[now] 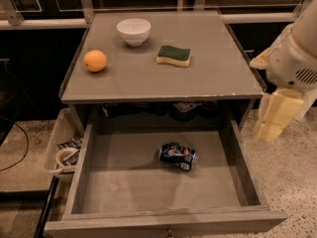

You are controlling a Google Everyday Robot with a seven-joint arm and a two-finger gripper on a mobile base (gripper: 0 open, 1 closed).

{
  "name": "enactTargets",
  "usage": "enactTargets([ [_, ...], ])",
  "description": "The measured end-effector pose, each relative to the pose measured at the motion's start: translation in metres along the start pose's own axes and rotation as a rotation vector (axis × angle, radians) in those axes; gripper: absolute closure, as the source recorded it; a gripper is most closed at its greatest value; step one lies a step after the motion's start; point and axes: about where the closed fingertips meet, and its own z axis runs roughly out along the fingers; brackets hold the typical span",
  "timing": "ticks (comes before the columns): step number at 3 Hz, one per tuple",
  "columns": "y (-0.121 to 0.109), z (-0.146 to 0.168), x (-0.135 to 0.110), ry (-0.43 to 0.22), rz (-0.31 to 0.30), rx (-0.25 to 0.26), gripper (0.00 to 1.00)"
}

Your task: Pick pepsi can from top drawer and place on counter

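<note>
The dented dark blue metal pepsi can (178, 156) is found right of centre in the open grey wooden top drawer (148, 185), long axis roughly left-right, down-left of the cream gripper (275, 123), which is held off the right edge of the grey counter surface (148, 81), its grip state impossible to tell.

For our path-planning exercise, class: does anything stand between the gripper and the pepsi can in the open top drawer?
Only the drawer's low right wall. The gripper hangs outside it, right of the top drawer, beside the counter. The pepsi can lies alone on the drawer floor, uncovered from above.
</note>
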Motion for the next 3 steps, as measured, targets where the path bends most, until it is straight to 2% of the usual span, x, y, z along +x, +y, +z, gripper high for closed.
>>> enactTargets([
  [1,0.027,0.077,-0.006,-0.039,0.011,-0.122,0.00],
  [2,0.050,0.140,-0.012,-0.078,-0.011,-0.215,0.00],
  [3,0.047,0.165,-0.031,-0.153,-0.075,-0.173,0.00],
])
